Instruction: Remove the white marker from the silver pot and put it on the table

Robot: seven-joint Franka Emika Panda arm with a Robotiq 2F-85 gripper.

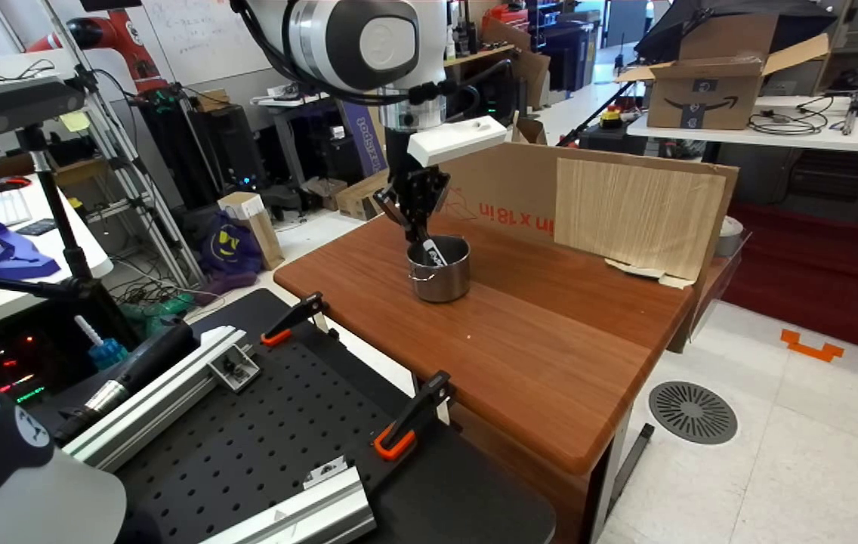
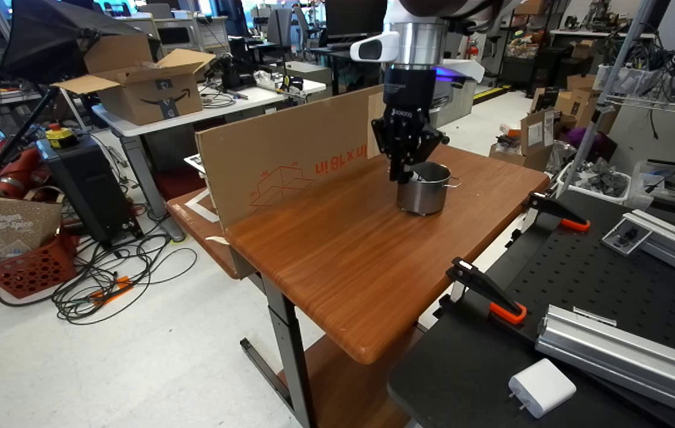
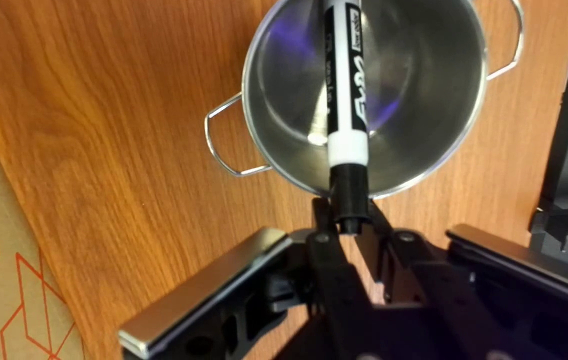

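Gripper (image 3: 349,214) pinches the white marker (image 3: 346,100) labelled "EXPO" and "low odor".

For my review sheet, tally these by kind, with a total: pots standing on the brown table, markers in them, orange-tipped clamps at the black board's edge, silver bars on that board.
Pot: 1
Marker: 1
Orange-tipped clamps: 2
Silver bars: 2
Total: 6

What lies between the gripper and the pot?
The marker: in the wrist view its black end sits in the gripper; in an exterior view its body slants down into the pot.
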